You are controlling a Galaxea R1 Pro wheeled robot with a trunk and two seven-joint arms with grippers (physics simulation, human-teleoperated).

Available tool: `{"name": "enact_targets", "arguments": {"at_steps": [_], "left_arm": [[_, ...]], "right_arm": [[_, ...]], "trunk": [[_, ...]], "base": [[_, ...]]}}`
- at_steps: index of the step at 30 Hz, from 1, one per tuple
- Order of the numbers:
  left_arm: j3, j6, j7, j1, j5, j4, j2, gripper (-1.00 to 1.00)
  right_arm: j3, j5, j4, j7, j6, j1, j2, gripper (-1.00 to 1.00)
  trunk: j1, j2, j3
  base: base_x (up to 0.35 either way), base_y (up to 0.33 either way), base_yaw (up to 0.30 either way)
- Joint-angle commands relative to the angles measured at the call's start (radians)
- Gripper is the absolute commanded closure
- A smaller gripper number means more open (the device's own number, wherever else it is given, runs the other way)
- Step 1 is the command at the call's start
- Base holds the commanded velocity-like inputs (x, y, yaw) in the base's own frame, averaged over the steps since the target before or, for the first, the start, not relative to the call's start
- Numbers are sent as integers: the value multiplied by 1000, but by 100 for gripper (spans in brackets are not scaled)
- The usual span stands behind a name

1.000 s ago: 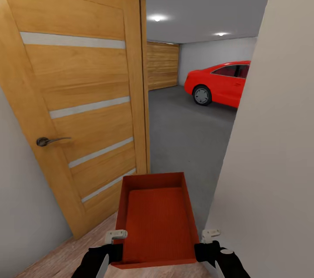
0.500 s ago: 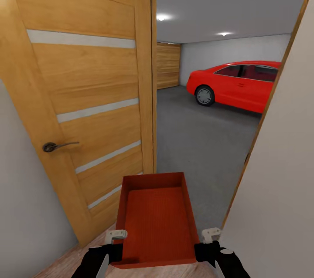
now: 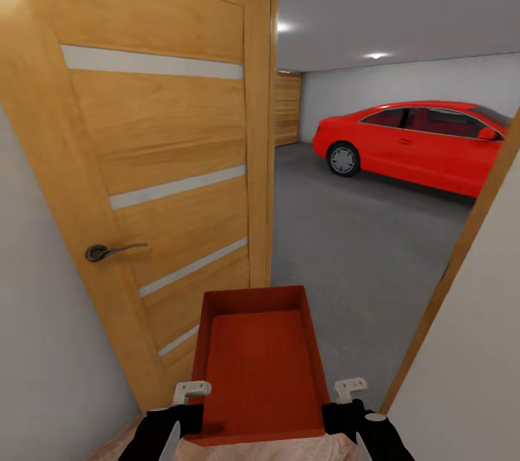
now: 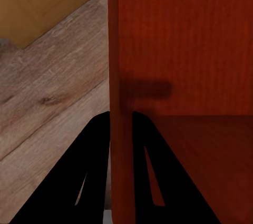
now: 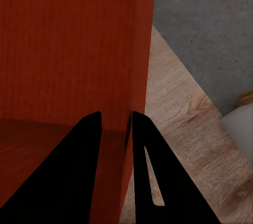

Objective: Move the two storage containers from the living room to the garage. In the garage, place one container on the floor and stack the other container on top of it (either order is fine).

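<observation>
Two grippers, left gripper (image 4: 120, 129) and right gripper (image 5: 115, 129), clamp the container's (image 3: 261, 367) side walls.

Container (image 3: 261, 373) between both grippers, door (image 3: 155, 157) left, car (image 3: 415, 143) ahead right in garage (image 3: 347, 230)

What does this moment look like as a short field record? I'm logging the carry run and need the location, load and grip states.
location: doorway, garage floor ahead
load: one storage container, empty, held level between both arms
left gripper: shut on the container's side wall
right gripper: shut on the opposite wall
door: wooden, open, to the robot's left
ahead: red car parked in the garage
under the container: wood planks
</observation>
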Motion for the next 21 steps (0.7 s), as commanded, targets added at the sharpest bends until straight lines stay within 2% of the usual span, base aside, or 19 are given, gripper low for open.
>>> {"name": "enact_targets", "arguments": {"at_steps": [1,5,12,21], "left_arm": [[10,1,5,-1,-32,-4,-1,100],[10,1,5,-1,-32,-4,-1,100],[10,1,5,-1,-32,-4,-1,100],[11,1,5,-1,-32,-4,-1,100]], "right_arm": [[-3,-20,-1,22,8,0,29,100],[-3,-20,-1,22,8,0,29,100],[-3,-20,-1,22,9,0,29,100],[-3,-20,-1,22,10,0,29,100]], "trunk": [[1,-2,-2],[1,-2,-2],[1,-2,-2],[1,-2,-2]], "base": [[136,224,0],[126,169,0],[15,17,-22],[0,1,-237]]}}
